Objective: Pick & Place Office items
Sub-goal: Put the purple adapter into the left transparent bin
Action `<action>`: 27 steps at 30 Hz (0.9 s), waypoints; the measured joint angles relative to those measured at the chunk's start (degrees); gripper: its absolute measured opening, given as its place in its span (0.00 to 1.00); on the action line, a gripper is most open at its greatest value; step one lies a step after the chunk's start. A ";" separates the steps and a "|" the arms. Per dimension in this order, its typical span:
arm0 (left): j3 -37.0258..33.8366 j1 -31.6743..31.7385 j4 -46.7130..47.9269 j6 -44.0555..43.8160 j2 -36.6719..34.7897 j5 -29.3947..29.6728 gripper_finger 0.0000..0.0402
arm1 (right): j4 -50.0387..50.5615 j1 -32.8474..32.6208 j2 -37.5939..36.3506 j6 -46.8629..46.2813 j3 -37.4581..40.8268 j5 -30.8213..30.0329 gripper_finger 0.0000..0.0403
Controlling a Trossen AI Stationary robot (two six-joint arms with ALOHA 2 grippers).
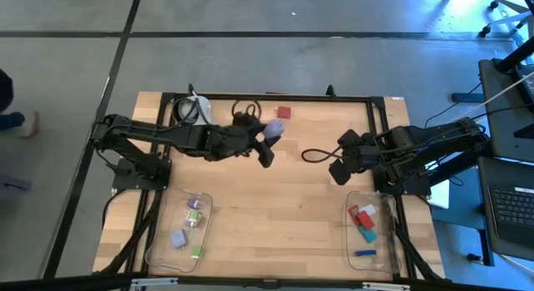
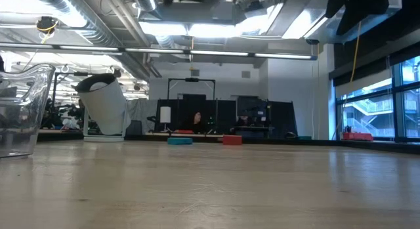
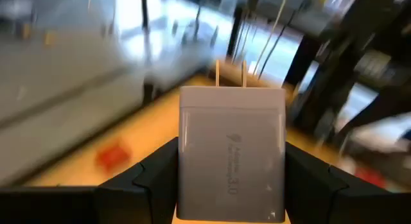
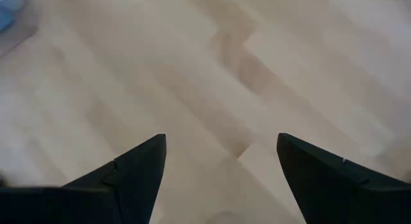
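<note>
My left gripper reaches from the left to the table's middle far part and is shut on a lavender-grey plug charger, which also shows as a pale block from above. A red block lies on the wood just beyond it, seen too in the left wrist view. My right gripper is open above bare wood at the table's right, touching nothing. More small pieces lie in the two clear trays. My left gripper pinches the charger's body by its two side faces, one dark finger on each side. The fingers come roughly level from the table's left. The charger is lifted clear of the table, its two metal prongs pointing away from the gripper.
A clear tray at the near left holds lavender and green pieces; another tray at the near right holds red, teal and blue ones. A black cable loop lies between the grippers. A white round object stands at the far left.
</note>
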State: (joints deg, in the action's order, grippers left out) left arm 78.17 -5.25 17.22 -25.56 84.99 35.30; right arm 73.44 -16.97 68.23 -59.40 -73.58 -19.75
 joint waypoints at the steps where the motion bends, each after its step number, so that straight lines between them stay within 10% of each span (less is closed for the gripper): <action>1: 0.00 -0.34 3.87 -2.62 0.00 -0.17 0.52 | -0.41 0.00 0.00 -0.01 0.00 1.14 0.74; 11: 0.00 -7.15 34.43 -34.07 0.39 -1.00 0.52 | -3.90 0.01 0.00 0.00 0.00 4.35 0.74; 27: 0.00 -24.81 71.09 -68.99 0.39 -20.44 0.52 | -5.10 0.01 0.00 0.00 0.00 4.31 0.74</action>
State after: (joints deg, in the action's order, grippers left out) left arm 78.17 -30.06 88.31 -94.55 85.38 14.86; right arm 68.34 -16.96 68.23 -59.40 -73.58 -15.44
